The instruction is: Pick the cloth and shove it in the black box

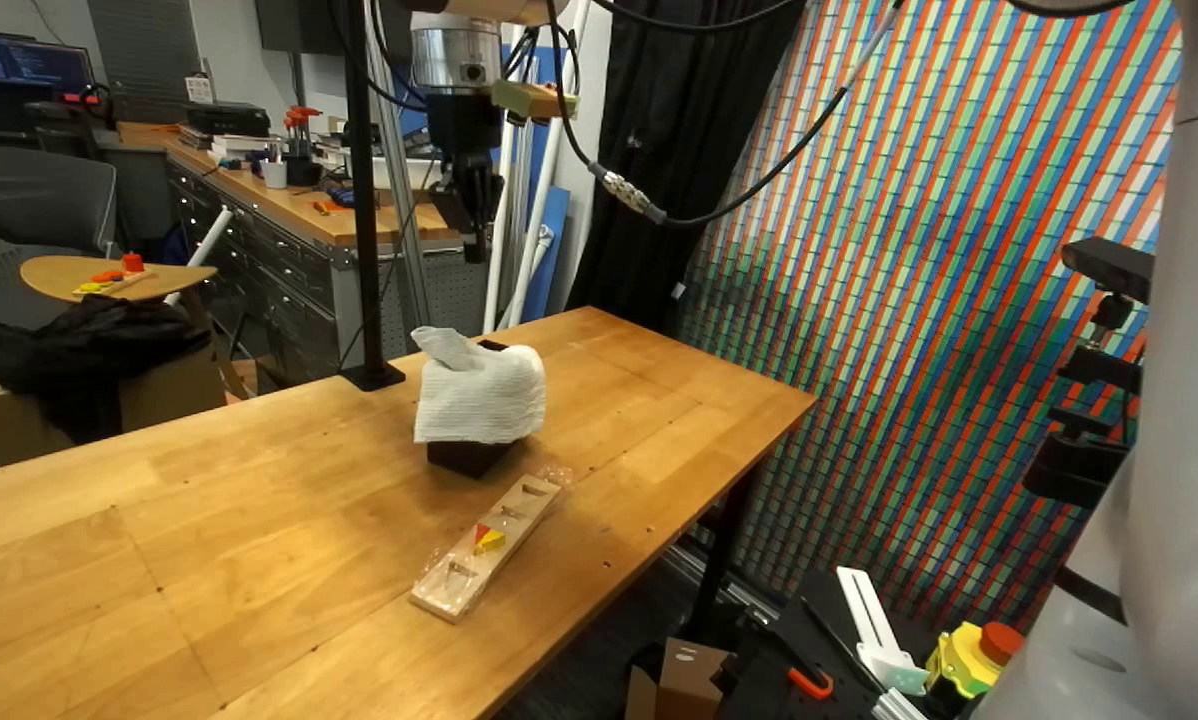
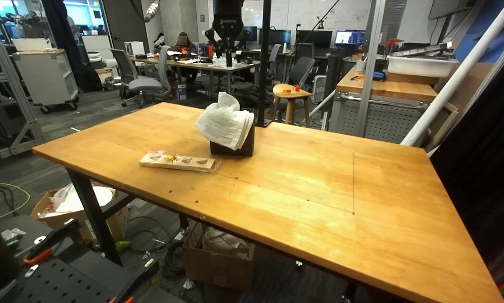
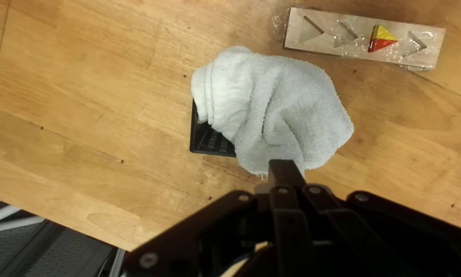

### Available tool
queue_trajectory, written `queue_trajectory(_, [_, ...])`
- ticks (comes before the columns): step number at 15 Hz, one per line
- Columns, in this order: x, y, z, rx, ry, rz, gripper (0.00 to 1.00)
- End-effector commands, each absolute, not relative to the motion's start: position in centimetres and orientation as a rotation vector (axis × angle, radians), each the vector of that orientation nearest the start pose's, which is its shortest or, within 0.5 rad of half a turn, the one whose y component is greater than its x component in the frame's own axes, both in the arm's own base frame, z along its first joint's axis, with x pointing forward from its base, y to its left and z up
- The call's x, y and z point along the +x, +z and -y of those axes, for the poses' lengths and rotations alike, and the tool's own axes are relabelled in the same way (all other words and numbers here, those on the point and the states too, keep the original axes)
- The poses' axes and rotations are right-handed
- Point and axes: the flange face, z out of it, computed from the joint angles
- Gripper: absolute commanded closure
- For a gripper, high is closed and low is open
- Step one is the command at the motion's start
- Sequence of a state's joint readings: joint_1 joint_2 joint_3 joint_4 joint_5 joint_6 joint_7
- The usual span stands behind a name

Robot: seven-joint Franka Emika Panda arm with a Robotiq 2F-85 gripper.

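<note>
White cloth (image 3: pixel 280 88) draped over the black box (image 1: pixel 467 458)

The cloth lies bunched across the top of the box and hangs down over its walls. In both exterior views a tip of it sticks up above the rest. The wrist view shows a folded, layered edge at one end; beside it a corner of the box is uncovered, with a dotted pattern inside. How much of the cloth sits within the box cannot be told.

The jaws, at the end of the arm (image 1: pixel 456 55), are closed together and hang above the cloth, clear of it in both exterior views.

Near the box, on the desk (image 2: pixel 386 189), lies a flat wooden strip (image 3: pixel 363 47) with triangular hollows, covered in clear plastic. A red and yellow triangle (image 3: pixel 382 40) sits in one hollow. A black post (image 1: pixel 364 250) stands at the desk's edge, close to the box.

Farther out, in an exterior view, a small stool (image 2: pixel 292 95) carries red and yellow pieces. A black curtain (image 1: pixel 699 120) hangs next to a wall of coloured stripes (image 1: pixel 909 330).
</note>
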State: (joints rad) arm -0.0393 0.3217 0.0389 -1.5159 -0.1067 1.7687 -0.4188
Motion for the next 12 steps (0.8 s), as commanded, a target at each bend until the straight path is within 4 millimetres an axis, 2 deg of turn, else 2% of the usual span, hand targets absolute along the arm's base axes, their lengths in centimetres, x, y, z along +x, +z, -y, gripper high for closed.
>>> queue_trajectory(1, [66.0,45.3,1.6,-3.129,0.161,0.675,1.0])
queue_trajectory(12, [66.1,38.8,0.7,-3.064,0.206,0.596,1.0])
